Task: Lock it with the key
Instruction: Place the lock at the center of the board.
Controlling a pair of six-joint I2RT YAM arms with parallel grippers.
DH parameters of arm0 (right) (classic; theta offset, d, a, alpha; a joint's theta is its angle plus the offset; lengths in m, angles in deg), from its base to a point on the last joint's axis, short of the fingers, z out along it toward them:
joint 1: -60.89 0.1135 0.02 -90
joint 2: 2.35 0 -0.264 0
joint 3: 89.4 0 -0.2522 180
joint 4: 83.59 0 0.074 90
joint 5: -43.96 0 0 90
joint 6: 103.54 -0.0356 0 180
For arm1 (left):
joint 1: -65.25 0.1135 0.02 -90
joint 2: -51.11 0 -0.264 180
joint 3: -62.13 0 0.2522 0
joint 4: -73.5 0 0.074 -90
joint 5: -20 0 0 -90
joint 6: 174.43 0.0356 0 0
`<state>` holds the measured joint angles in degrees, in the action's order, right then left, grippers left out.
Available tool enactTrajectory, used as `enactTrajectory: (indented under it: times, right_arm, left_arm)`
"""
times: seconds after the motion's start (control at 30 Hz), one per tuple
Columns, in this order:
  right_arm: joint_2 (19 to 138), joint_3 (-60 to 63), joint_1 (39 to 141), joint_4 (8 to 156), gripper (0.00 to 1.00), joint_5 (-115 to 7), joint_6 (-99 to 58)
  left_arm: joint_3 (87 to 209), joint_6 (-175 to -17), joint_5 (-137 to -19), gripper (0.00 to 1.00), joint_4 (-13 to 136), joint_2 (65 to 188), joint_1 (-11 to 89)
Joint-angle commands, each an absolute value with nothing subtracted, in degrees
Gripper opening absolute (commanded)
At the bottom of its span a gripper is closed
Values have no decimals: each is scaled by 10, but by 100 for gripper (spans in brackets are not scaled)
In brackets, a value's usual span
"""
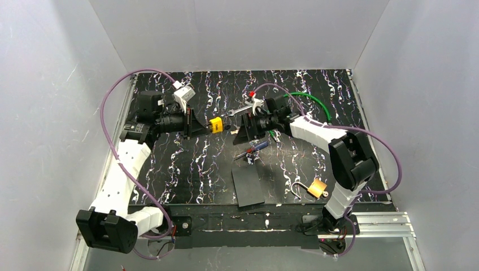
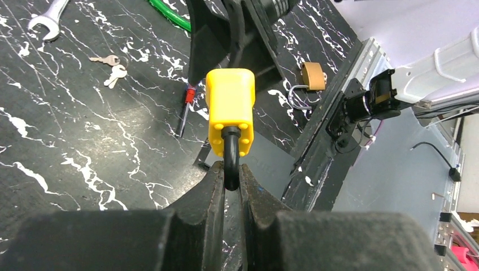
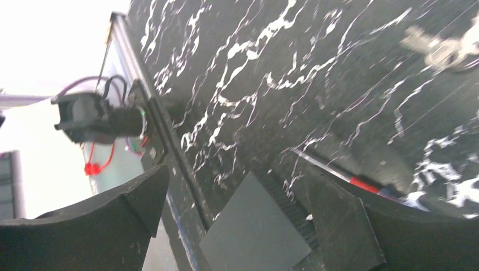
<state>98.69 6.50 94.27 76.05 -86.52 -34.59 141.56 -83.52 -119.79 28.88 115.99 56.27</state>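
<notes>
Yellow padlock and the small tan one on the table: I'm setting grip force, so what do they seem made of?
Yellow padlock: body looks like matt moulded plastic, uniform colour, rounded edges; its black shackle, pinched in the left hand, is smooth, coated metal or plastic, unclear. Small padlock: brass-like metal, tan with dull sheen; its silvery shackle looks like bare steel.

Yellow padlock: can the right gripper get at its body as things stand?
Probably yes. The left gripper pinches only the shackle, leaving the yellow padlock body exposed, and the right gripper is open nearby. It isn't aimed that way, so it would need turning.
</notes>
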Motion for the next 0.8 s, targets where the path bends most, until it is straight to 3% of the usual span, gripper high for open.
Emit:
enactTrajectory:
  times: [0.0,0.13,0.37,0.77]
  right_arm:
    - [907,112,940,871,98,-985,-308]
    - [863,112,938,806,93,-1043,-177]
    - [804,63,938,597,76,-981,65]
    - [768,57,946,576,50,-1033,51]
  left_arm:
    - [1435,-832,-1280,0,288,1173,561]
    - [1438,-821,-1406,0,276,1200,561]
    - [1425,-824,-1501,0,274,1209,561]
    - [1403,-827,-1514,0,274,1208,546]
